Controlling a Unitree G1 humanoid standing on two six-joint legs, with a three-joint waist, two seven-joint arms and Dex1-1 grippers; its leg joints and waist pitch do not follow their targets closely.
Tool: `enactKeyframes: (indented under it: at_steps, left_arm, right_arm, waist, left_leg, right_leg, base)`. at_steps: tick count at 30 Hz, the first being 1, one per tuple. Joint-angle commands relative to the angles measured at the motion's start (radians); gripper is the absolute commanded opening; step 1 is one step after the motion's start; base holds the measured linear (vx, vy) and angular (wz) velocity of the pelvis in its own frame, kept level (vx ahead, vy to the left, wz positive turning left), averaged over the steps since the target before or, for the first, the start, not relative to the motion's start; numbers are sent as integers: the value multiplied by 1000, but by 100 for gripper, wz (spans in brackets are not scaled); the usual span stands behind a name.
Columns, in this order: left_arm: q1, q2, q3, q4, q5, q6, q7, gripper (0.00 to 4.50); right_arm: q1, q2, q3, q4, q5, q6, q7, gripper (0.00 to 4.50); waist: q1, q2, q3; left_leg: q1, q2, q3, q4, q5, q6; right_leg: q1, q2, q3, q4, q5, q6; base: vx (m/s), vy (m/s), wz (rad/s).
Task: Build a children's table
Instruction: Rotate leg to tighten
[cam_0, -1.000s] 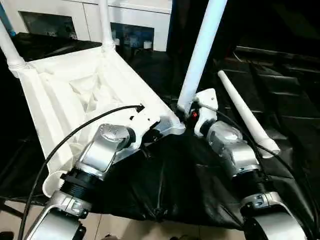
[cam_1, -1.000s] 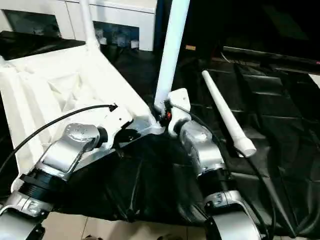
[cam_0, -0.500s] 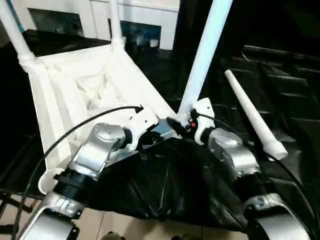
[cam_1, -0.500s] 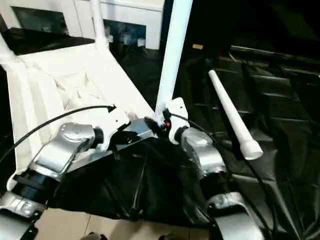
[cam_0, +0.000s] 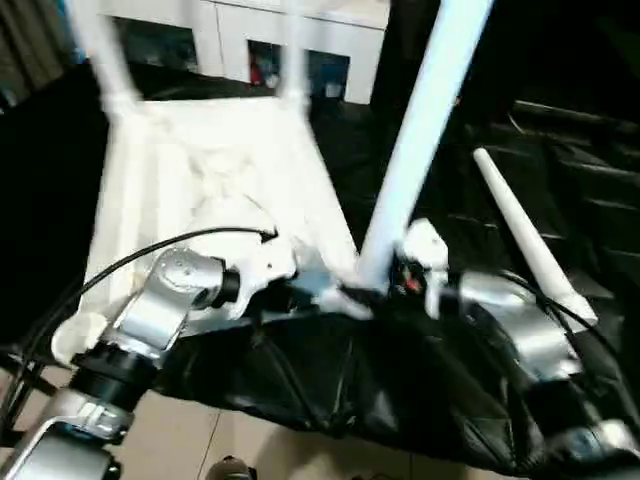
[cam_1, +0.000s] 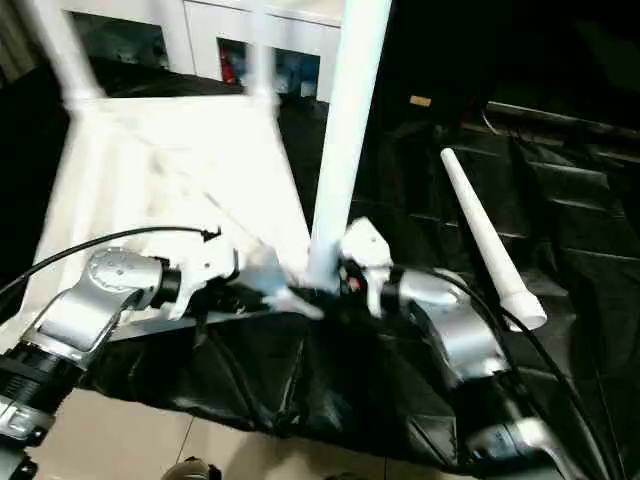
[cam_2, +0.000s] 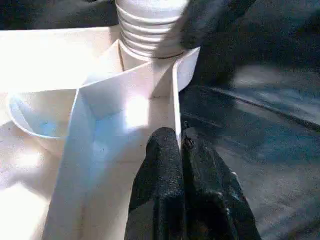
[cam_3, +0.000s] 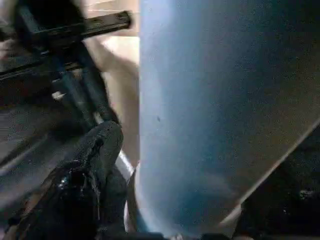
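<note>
The top (cam_0: 215, 175) lies upside down on black sheeting (cam_0: 400, 390), ribbed underside up, taking up the upper left and centre of the left eye frame. 3 legs stand in its corner sockets: 2 at the far end, near the top edge of the frame, blurred, and a near leg (cam_0: 420, 130) that rises from the corner at frame centre and runs out past the top edge. A 4th leg (cam_0: 525, 240) lies loose on the sheeting at the right of the frame, well apart from the top, its ridged end toward the lower right.

The left gripper (cam_2: 182, 150) is clenched on the thin side wall of the top: in the left wrist view the 2 black fingers (cam_2: 160, 170) press together with the wall's edge between them, just below the socket that holds the near leg's ridged collar (cam_2: 150, 30).

The right gripper (cam_3: 165, 195) stands around the base of the near leg. In the right wrist view 1 black finger (cam_3: 97, 150) sits beside the tube at 1 side, the other dark at the far side; whether the pads press on the tube I cannot tell.

White cabinets (cam_0: 300, 30) stand across the top of the frame.
</note>
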Motion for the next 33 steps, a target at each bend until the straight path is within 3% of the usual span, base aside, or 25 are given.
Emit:
enactKeyframes:
  at_steps: [1,2,5,6,14,18,23,25,28,33]
  left_arm:
    - [-10,-16,-34,-31,-41,-56,-71,0]
    - [-9,-13,-38,-28,-41,-62,-81,0]
    - [-9,-9,-45,-23,-40,-73,-99,0]
    - [-9,-9,-47,-21,-39,-76,-105,0]
    - [-17,-5,-52,24,-34,-119,-132,0]
    - [-15,-9,-47,28,-33,-120,-124,0]
    - [-28,-47,-17,56,-20,-92,-40,0]
    - [-55,-102,18,94,-8,-49,80,0]
    - [-69,-134,35,106,-3,-18,145,0]
    - [-106,-237,60,120,48,85,362,0]
  right_arm:
    - [10,-26,20,-37,18,19,55,373]
    - [13,-34,26,-42,19,22,68,373]
    - [14,-42,33,-48,25,31,84,346]
    - [15,-45,35,-52,31,39,93,346]
    - [42,-63,56,-84,35,74,140,265]
    - [55,-58,60,-89,40,82,136,252]
    - [60,7,22,-50,36,95,19,247]
    - [38,89,-25,33,-11,70,-174,247]
    - [23,132,-51,85,-27,63,-274,246]
    - [-26,255,-124,207,-29,77,-517,245]
  waist:
    - [-5,15,-65]
    - [-5,21,-65]
    - [-6,16,-64]
    - [-6,20,-65]
    - [-2,19,-70]
    - [-1,18,-69]
    - [-3,17,-64]
    - [-6,17,-65]
    - [-19,13,-63]
    - [-28,16,-68]
  left_leg:
    - [23,29,0,-63,-94,41]
    - [23,28,-1,-63,-96,38]
    - [21,27,-2,-65,-129,22]
    - [21,27,-2,-65,-132,18]
    - [20,26,-2,-60,-90,33]
    - [20,27,-2,-62,-111,26]
    - [21,27,-2,-66,-150,4]
    - [22,27,-5,-69,-171,-17]
    - [19,25,-10,-75,-209,-48]
    - [19,21,-7,-70,-172,-40]
  right_leg:
    - [54,-63,34,-52,95,-253]
    - [53,-64,33,-51,90,-255]
    - [53,-65,33,-56,30,-250]
    - [52,-65,33,-56,24,-250]
    - [52,-62,32,-48,102,-261]
    - [52,-64,31,-51,71,-262]
    - [48,-66,32,-58,-7,-250]
    - [49,-69,32,-63,-58,-239]
    - [49,-71,32,-71,-164,-212]
    - [49,-67,35,-70,-108,-209]
  base:
    - [0,0,0]
    - [0,0,0]
    - [0,0,0]
    - [0,0,0]
    - [0,0,0]
    - [0,0,0]
    - [0,0,0]
    - [0,0,0]
    - [0,0,0]
    - [0,0,0]
